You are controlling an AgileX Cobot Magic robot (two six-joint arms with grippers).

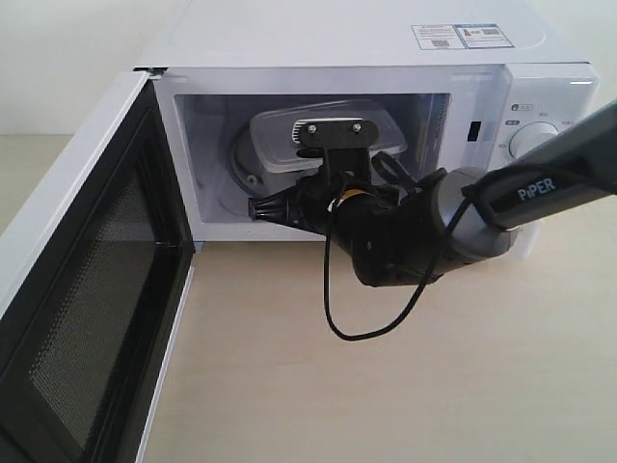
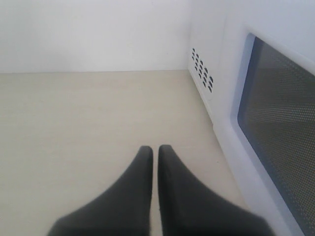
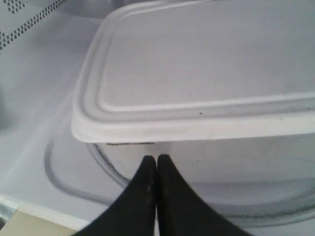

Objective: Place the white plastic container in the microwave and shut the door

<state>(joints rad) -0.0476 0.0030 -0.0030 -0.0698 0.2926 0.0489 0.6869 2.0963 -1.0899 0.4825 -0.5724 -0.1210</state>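
Observation:
The white plastic container [image 1: 275,145] lies inside the microwave [image 1: 366,39] on the glass turntable [image 1: 236,172]. The door [image 1: 87,289] hangs wide open to the left, black mesh face showing. My right arm [image 1: 415,231] reaches into the cavity. In the right wrist view my right gripper [image 3: 156,158] is shut and empty, its tips against the side wall of the container [image 3: 206,64] just under the lid rim. My left gripper [image 2: 155,148] is shut and empty over the table, beside the door's [image 2: 280,128] outer window. It does not show in the exterior view.
The control panel with a round knob [image 1: 535,140] is at the microwave's right, stickers [image 1: 458,36] on top. Vent holes [image 2: 202,69] mark the microwave's side. A black cable [image 1: 333,309] loops below my right wrist over the beige table [image 1: 386,386].

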